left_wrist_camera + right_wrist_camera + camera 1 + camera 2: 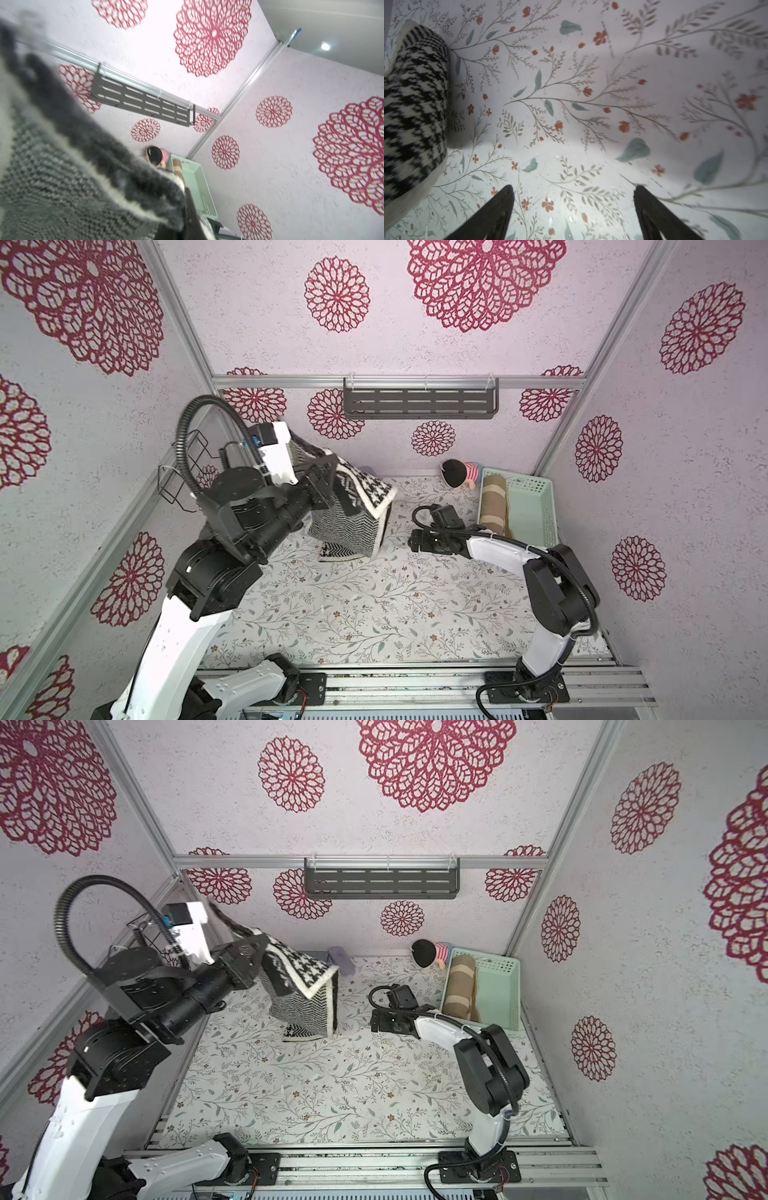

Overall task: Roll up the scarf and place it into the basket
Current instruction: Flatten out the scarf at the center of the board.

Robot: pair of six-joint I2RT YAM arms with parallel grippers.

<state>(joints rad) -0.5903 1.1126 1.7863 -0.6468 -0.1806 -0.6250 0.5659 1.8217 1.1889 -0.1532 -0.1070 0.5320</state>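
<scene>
One end of the scarf (353,526) is clamped high by the left gripper (327,473) so its length drapes to the table (374,614), while the right gripper (573,188) is held open, empty, beside the far-right-corner basket (532,514).

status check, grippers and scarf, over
Left gripper shut on scarf, held up unrolled, tail on table. Right gripper open, empty, low over table. Basket holds tan roll along one side.
</scene>
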